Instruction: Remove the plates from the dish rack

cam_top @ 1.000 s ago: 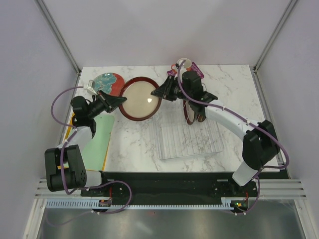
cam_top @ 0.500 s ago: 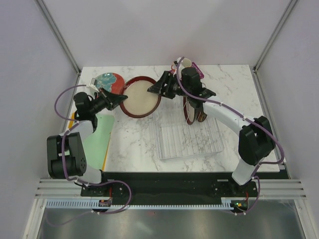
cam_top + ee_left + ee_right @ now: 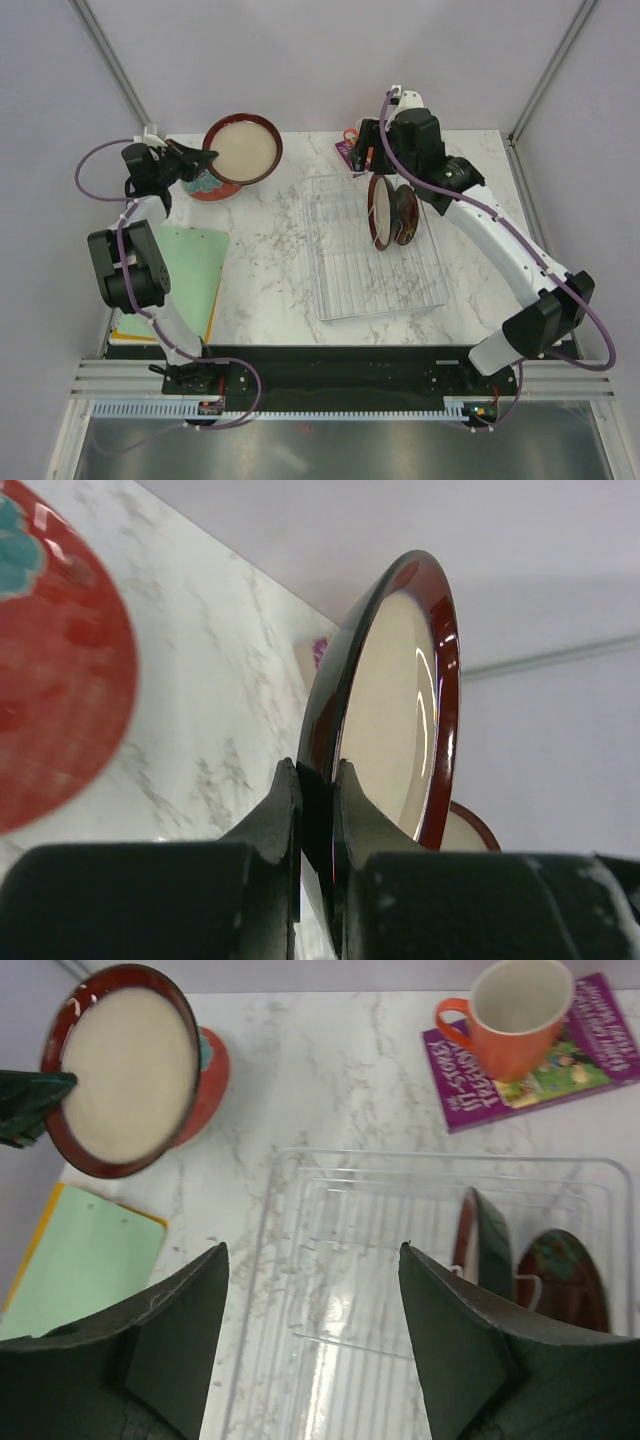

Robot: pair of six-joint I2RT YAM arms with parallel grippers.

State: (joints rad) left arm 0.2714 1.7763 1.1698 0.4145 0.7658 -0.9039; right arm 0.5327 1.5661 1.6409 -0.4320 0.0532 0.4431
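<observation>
left gripper point(image 3: 315, 792) clamped tight on the rim of a cream plate point(image 3: 243, 148) with a dark red border. the plate is lifted off the table and tilted, its cream face toward the overhead camera. it sits at the far left corner of the marble table point(image 3: 270, 285), well apart from the dish rack point(image 3: 350, 275). in the overhead view its near edge overlaps a red and teal plate point(image 3: 203, 187) that lies flat on the marble below it. in the left wrist view both fingers point(image 3: 272, 815) press the rim between them, no gap visible. right gripper point(image 3: 312, 1260) spread wide and empty, hanging over the far end of the dish rack and looking down into it. the rack is clear plastic with thin parallel ribs and lies at the middle-right of the table. two plates stand on edge in its far right part, side by side: a red-rimmed plate point(image 3: 379, 212) with a cream face, and just right of it a dark plate point(image 3: 405, 215). cannot tell which slots they occupy. the rest of the rack's ribs show bare. beyond the rack, at the far edge, an orange mug point(image 3: 515, 1005) stands upright on a purple book point(image 3: 545, 1060). a green mat point(image 3: 195, 275) lies along the left edge on a yellow sheet.
</observation>
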